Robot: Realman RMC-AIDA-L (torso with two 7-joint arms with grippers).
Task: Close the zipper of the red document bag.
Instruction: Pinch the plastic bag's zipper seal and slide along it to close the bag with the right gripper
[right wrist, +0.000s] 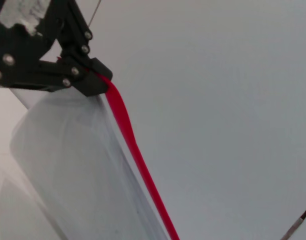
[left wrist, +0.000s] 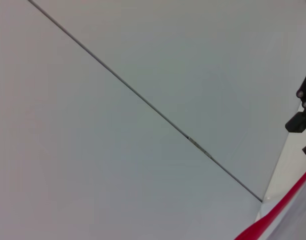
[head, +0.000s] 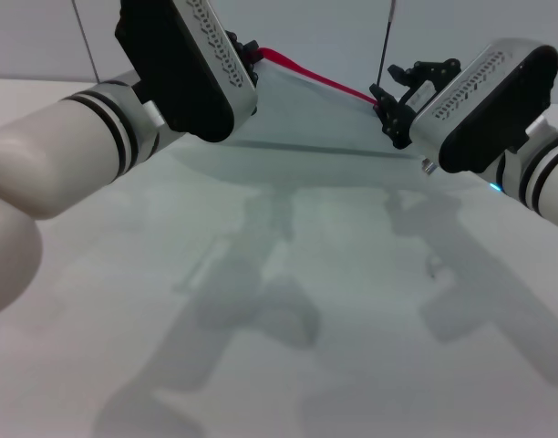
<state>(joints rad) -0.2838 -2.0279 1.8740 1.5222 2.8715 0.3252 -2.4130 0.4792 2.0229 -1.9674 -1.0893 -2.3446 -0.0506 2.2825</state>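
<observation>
- I see the white counter [head: 288, 347] below both arms.
- The red document bag [head: 297, 123] hangs above it, stretched between my 2 hands.
- The zipper [head: 320, 80] runs along its top edge.
- Left hand [right wrist: 85, 82] is clamped on the zipper's left end.
- Right hand [head: 388, 109] is opening at the right end.

White table [head: 352, 365]; red document bag [head: 297, 119] held above, not resting.

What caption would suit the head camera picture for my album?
A robot arm holds a translucent pale pouch aloft by its red zipper strip, left pincer closed and right pincer opening at opposite ends.
</observation>
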